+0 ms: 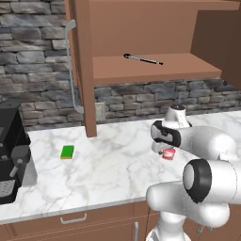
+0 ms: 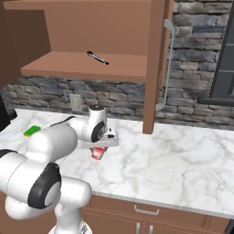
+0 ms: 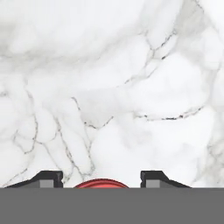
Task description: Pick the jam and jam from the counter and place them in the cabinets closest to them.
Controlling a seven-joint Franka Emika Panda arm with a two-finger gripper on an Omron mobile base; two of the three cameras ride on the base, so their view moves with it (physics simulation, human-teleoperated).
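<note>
Red-lidded jam jar [image 3: 101, 183] between gripper [image 3: 101, 178] fingers

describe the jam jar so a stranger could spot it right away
Find the marble counter under the open wall cabinet. The jam sits right below the robot's tool, between its fingers. It is small and squat with a red lid, unlike the flat green sponge.

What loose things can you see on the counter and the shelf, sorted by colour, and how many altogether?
Red: 1, jam jar between the gripper fingers
Green: 1, sponge on the counter
Dark: 1, utensil on the cabinet shelf
Total: 3
</note>
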